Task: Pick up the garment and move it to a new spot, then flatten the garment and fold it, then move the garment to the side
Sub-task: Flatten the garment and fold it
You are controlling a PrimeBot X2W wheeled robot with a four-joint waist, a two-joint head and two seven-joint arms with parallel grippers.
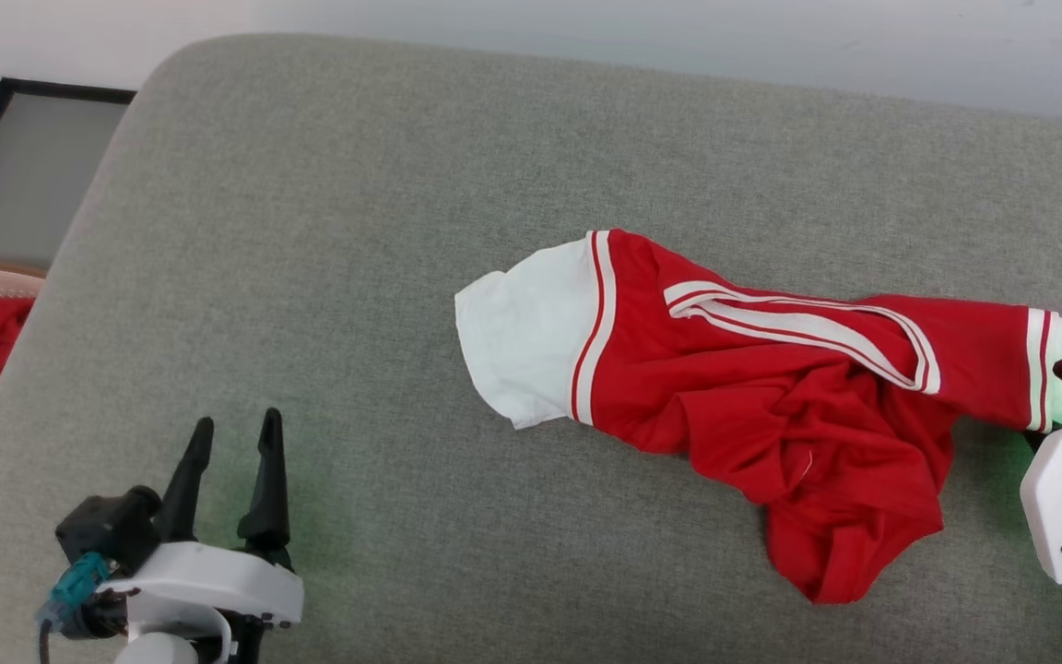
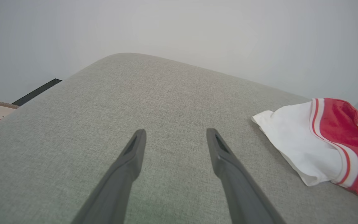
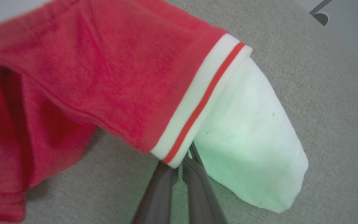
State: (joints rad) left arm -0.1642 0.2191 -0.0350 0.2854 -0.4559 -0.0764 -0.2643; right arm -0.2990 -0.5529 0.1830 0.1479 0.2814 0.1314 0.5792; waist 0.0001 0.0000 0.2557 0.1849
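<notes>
Garment (image 1: 752, 397) lies crumpled right of centre on the grey cushion (image 1: 356, 184), long axis left-right, a white sleeve end at each tip. Left gripper (image 1: 236, 426) is well apart at lower left. Left wrist: jaws spread, empty, near sleeve off to their right. Right wrist: right gripper (image 3: 186, 157) jaws pressed together, pinching the other sleeve's striped trim. Right arm is nearer.

The right pincer (image 3: 182, 163) seemingly pinches the garment (image 3: 104, 77) at its striped sleeve trim.
</notes>
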